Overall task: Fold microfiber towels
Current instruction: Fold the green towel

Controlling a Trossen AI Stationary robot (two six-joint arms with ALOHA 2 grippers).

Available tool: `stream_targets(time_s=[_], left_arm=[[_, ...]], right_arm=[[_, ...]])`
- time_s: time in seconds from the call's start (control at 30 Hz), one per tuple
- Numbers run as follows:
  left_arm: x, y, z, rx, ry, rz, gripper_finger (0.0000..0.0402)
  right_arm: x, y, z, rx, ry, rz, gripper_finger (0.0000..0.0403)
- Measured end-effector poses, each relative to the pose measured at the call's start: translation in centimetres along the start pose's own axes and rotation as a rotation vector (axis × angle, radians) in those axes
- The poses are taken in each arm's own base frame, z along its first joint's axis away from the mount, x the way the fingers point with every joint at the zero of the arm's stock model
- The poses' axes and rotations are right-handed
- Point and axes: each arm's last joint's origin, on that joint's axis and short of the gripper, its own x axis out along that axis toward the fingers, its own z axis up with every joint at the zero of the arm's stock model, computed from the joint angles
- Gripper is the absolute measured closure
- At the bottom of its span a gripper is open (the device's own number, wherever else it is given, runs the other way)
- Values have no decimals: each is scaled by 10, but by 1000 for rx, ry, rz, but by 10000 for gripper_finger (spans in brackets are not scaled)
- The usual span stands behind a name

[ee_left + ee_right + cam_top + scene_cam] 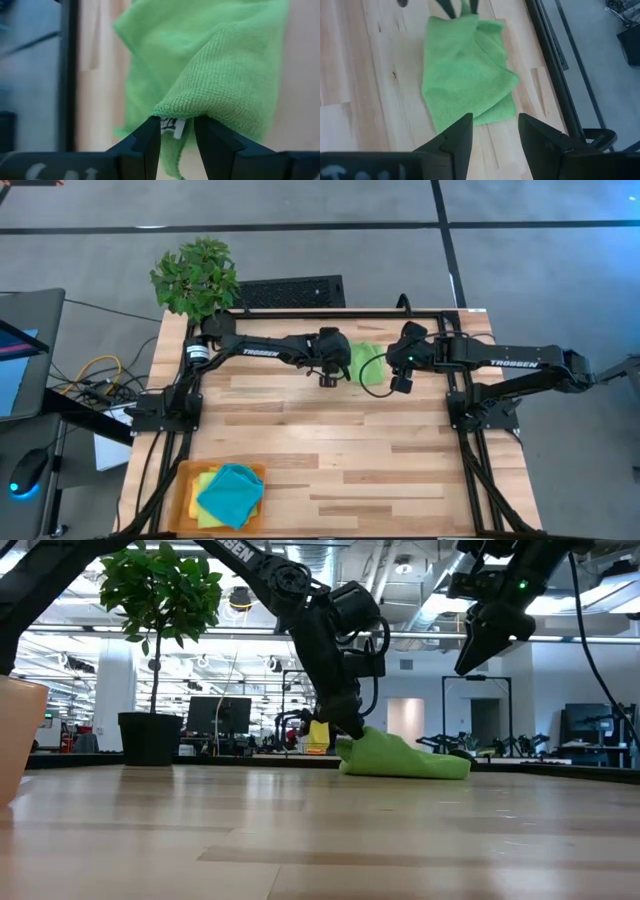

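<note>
A lime green towel (368,362) lies crumpled on the table's far middle and also shows in the low view (405,758). My left gripper (333,372) is down at the towel's left end and part open around it (177,142). My right gripper (400,383) is open and empty, raised above the towel's right side (478,652); its fingers frame the towel's near end in the right wrist view (492,135). A teal towel (232,492) lies on a yellow one (205,502) in the orange tray (186,480). My left gripper has the towel's left end between its two parted fingers, at a bunched edge by the white label (174,126). The fingers (345,725) come from above, slanting down from the table's left. That end is raised a little; the rest (465,85) lies slack on the table.
A potted plant (196,275) stands at the table's far left corner. The orange tray sits at the near left edge. Black frame rails (455,315) run along the far and right sides. Bare wood (340,440) spreads between the towel and the near edge.
</note>
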Motion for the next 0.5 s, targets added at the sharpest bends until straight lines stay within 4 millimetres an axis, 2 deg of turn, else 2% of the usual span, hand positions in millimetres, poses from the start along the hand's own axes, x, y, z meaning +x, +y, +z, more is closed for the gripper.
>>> stream_targets(time_s=[0.13, 0.27, 0.5], left_arm=[[-1, 3, 5, 54, -12, 101, 290], [3, 4, 6, 85, -39, 103, 290], [27, 12, -19, 37, 111, 106, 290]], right_arm=[[0, 0, 0, 0, 0, 0, 220], [0, 0, 0, 1, 0, 0, 220], [0, 0, 0, 1, 1, 0, 220]])
